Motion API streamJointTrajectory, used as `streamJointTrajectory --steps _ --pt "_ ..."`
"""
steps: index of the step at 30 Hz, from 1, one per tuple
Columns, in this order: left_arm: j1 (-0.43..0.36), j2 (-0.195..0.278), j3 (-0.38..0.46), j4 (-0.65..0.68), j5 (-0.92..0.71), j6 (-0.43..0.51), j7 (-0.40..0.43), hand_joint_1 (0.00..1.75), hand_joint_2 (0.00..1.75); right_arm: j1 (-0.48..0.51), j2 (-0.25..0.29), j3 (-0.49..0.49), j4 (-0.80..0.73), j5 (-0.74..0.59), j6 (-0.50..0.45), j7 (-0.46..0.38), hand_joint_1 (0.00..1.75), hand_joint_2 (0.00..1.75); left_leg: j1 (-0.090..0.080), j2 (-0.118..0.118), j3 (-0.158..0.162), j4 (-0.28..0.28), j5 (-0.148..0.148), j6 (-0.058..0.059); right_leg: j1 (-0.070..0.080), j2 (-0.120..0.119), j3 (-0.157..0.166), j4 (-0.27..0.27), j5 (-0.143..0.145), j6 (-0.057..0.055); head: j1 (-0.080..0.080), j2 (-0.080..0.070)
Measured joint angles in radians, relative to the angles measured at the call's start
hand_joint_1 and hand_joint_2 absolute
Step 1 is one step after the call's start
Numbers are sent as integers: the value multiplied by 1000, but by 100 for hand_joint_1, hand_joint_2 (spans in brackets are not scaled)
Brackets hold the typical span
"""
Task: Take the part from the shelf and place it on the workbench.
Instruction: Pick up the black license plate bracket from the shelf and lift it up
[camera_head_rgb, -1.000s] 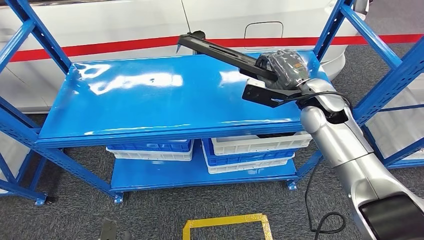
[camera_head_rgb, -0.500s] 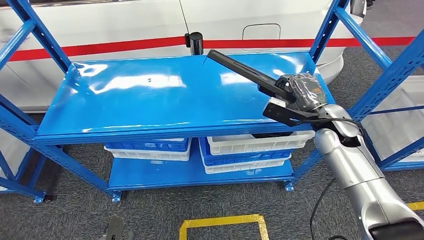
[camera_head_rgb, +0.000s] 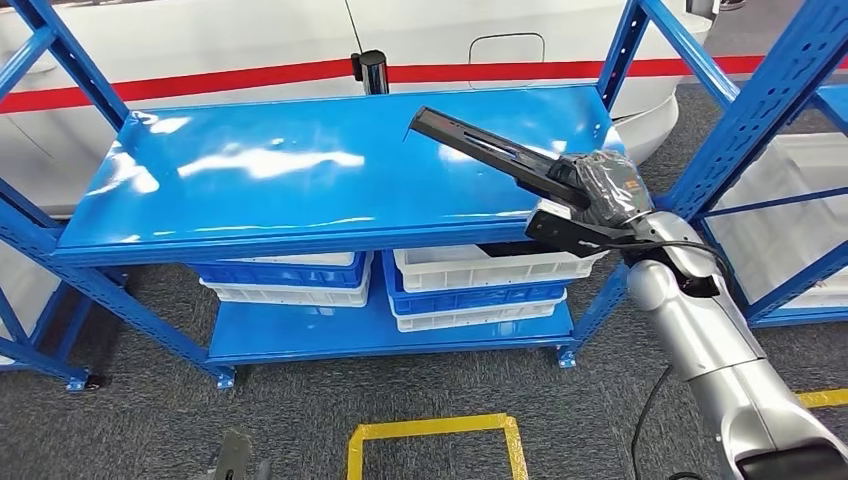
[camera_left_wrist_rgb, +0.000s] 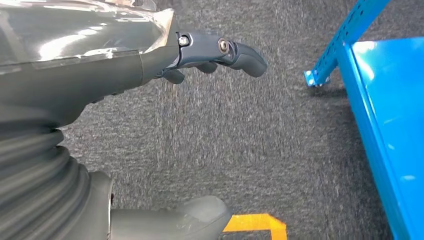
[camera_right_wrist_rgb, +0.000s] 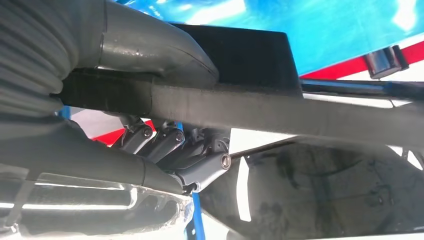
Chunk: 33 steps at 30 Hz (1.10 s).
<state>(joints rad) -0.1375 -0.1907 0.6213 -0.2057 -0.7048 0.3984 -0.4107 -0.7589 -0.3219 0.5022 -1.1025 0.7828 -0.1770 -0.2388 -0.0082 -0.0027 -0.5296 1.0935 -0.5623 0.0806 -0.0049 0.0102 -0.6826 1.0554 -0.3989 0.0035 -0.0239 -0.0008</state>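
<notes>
We are facing the blue shelf (camera_head_rgb: 300, 185), whose glossy top deck is reflecting the overhead light. Beneath that deck, white and blue bins (camera_head_rgb: 480, 285) are sitting stacked on the lower level. Our silver right arm (camera_head_rgb: 700, 340) is reaching in from the lower right. At its end, the right hand (camera_head_rgb: 600, 195) is gripping the part (camera_head_rgb: 490, 150), a long black bar; in the right wrist view the thumb (camera_right_wrist_rgb: 150, 50) and the dark fingers (camera_right_wrist_rgb: 170, 145) are wrapping around the bar from opposite sides. The part is hanging in the air above the right end of the top deck, its free end pointing toward the deck's middle. Our left hand (camera_left_wrist_rgb: 100, 65) is hanging over grey carpet, fingers loosely curled and holding nothing. A yellow floor marking (camera_head_rgb: 430, 440) is lying in front of the shelf.
</notes>
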Motion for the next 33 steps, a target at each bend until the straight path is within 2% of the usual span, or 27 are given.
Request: streamJointTrajectory --steps 2,4,5,6,8,9,10,11,12,13,14,15,16,17,19,20,21,23,24,25,26,27,28,29,31,32,33 --pt "-1 1 -4 -1 -3 0 0 0 175 2 -2 -5 -2 0 0 0 175 175 -13 3 29 -56 3 15 -5 -2 -1 -8 17 11 2 0" --pt "-1 -1 -6 -1 -4 0 1 0 175 6 -3 -8 -5 0 0 0 175 175 -16 5 25 -80 33 17 -8 -3 -2 -23 35 24 0 0" --pt "-2 -1 -6 -1 -5 -1 1 0 175 9 -4 -9 -7 0 0 0 175 175 -14 7 23 -98 51 18 -7 -3 -8 -23 30 25 1 0" --pt "-3 -1 -6 -2 -5 -2 1 0 175 12 -6 -9 -8 1 -1 -1 175 175 -11 9 18 -114 71 17 -6 -3 -18 -7 8 21 2 0" --pt "-4 -2 -6 -2 -6 -5 1 0 175 17 -8 -10 -8 3 -1 -1 175 175 -8 12 -3 -127 102 9 -8 -3 -47 85 -76 10 7 0" --pt "-4 -2 -6 -2 -7 -7 1 0 175 21 -9 -11 -8 4 -2 -1 175 175 -7 12 -18 -126 113 6 -11 -4 -58 150 -111 11 9 0" --pt "-4 -3 -7 -2 -7 -9 1 0 175 26 -9 -11 -8 4 -2 -1 175 175 -7 13 -33 -123 123 2 -15 -4 -63 203 -127 18 10 0" --pt "-4 -3 -7 -2 -8 -9 1 0 175 32 -10 -12 -8 4 -2 -1 175 175 -5 14 -49 -118 131 -2 -18 -4 -56 232 -123 31 10 0" --pt "-4 -4 -7 -2 -8 -9 1 0 175 36 -10 -13 -9 5 -2 -1 175 175 -2 15 -66 -110 138 -6 -22 -5 -34 227 -103 48 10 0" --pt "-4 -4 -7 -2 -8 -10 1 0 175 38 -10 -15 -9 5 -2 -1 175 175 1 16 -83 -99 142 -11 -26 -6 5 188 -83 64 9 0" --pt "-4 -3 -7 -2 -8 -10 1 0 175 39 -10 -18 -10 5 -2 -1 175 175 2 16 -101 -85 146 -17 -26 -7 53 128 -81 73 10 0" --pt "-4 -3 -7 -3 -9 -10 1 0 175 39 -10 -21 -13 5 -2 -1 175 175 1 17 -118 -71 149 -22 -24 -7 96 66 -91 74 12 0" --pt "-4 -2 -7 -4 -9 -10 1 0 175 40 -10 -23 -15 5 -2 -1 175 175 -1 16 -130 -59 152 -27 -22 -7 124 21 -108 70 12 0" --pt "-4 -2 -7 -4 -9 -10 1 0 175 42 -10 -25 -17 6 -3 -1 175 175 -4 15 -139 -52 158 -30 -18 -5 136 -3 -125 62 12 0" --pt "-3 -1 -7 -4 -9 -10 1 0 175 48 -10 -26 -18 6 -3 -1 175 175 -4 13 -149 -46 168 -36 -21 -5 128 -9 -119 44 11 0" --pt "-3 0 -7 -4 -9 -10 1 0 175 50 -10 -26 -18 6 -3 -1 175 175 -1 12 -155 -39 158 -41 -23 -6 122 -8 -111 32 10 0" --pt "-2 1 -7 -4 -9 -10 1 0 175 51 -9 -27 -19 7 -3 -1 175 175 2 10 -165 -19 130 -48 -25 -7 114 -8 -103 19 9 0" --pt "-2 1 -7 -4 -9 -10 2 0 175 51 -8 -30 -20 9 -3 -1 175 175 8 9 -191 74 35 -62 -26 -9 93 -8 -85 1 6 0" --pt "-2 1 -7 -4 -8 -9 3 0 175 51 -7 -31 -21 9 -3 -1 175 175 11 9 -204 137 -8 -66 -25 -10 82 -8 -76 -3 6 0" --pt "-2 1 -7 -4 -8 -9 4 0 175 52 -7 -32 -21 10 -3 -1 175 175 13 9 -212 193 -33 -69 -24 -10 70 -8 -66 -3 6 0" --pt "-2 1 -7 -4 -8 -9 4 0 175 52 -6 -32 -21 11 -3 -1 175 175 14 9 -210 227 -35 -69 -23 -10 58 -8 -56 -3 6 0" --pt "-2 1 -7 -4 -8 -9 5 0 175 52 -6 -33 -21 11 -3 -1 175 175 15 9 -191 229 -17 -66 -21 -10 46 -7 -47 -1 6 0" --pt "-2 1 -7 -4 -8 -8 5 0 175 52 -6 -34 -22 12 -3 -1 175 175 14 7 -156 197 10 -60 -20 -9 35 -7 -37 0 5 0" --pt "-3 2 -7 -4 -7 -8 5 0 175 52 -6 -35 -23 12 -3 -1 175 175 13 4 -106 137 32 -51 -19 -8 26 -7 -27 2 5 0" --pt "-5 4 -7 -5 -7 -7 5 0 175 51 -6 -38 -27 12 -3 -2 175 175 6 -2 -5 -2 29 -33 -18 -7 16 -9 -11 12 6 0" --pt "-5 5 -7 -6 -7 -6 5 0 175 51 -7 -40 -29 12 -4 -2 175 175 1 -4 22 -47 19 -27 -20 -8 15 -12 -2 19 6 0" --pt "-5 5 -7 -6 -7 -5 5 0 175 50 -7 -41 -29 12 -4 -2 175 175 -3 -4 33 -71 15 -23 -22 -9 14 -18 8 28 5 0"
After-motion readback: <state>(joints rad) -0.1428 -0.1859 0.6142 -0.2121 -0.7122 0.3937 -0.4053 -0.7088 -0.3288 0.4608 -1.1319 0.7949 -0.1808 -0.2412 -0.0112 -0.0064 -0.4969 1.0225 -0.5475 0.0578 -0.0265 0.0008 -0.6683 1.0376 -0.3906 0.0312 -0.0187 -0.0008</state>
